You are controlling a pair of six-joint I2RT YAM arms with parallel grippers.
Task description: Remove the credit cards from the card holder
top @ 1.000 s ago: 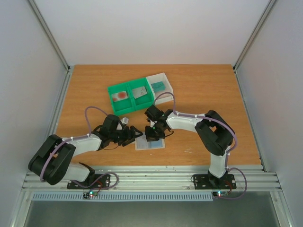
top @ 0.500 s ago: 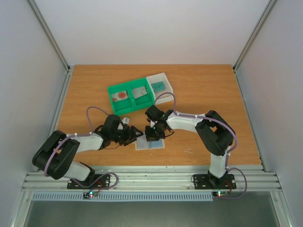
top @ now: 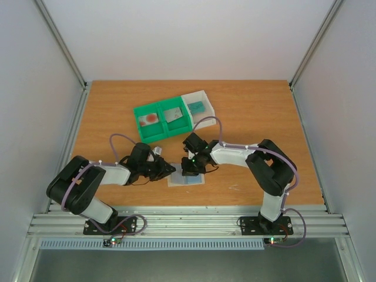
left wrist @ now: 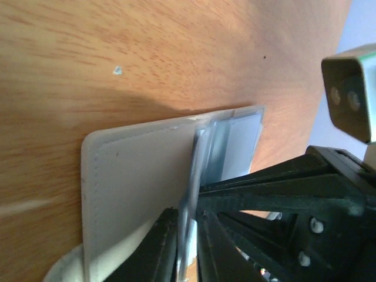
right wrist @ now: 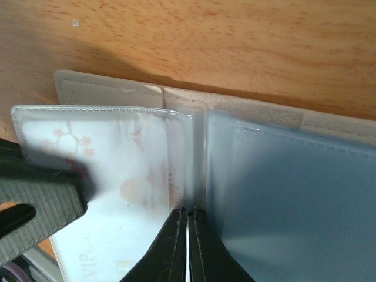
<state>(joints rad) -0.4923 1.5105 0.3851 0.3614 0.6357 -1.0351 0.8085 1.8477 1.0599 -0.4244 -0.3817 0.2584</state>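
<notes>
The card holder [top: 187,178] lies open on the near middle of the tabletop [top: 258,117], the left claw [left wrist: 187,232] pinched on one clear pocket sheet and the right claw [right wrist: 188,226] clamped on the fold beside a pale credit card [right wrist: 117,170].

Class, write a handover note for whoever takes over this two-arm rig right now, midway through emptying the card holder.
Left gripper: shut on a clear sleeve of the flat beige card holder.
Right gripper: shut where its sleeves meet.
Done: white card with red circle and grey card lie in the green two-compartment tray, teal card in the white tray.
To do: a pale blossom-print card and a blue card are in sleeves.
</notes>
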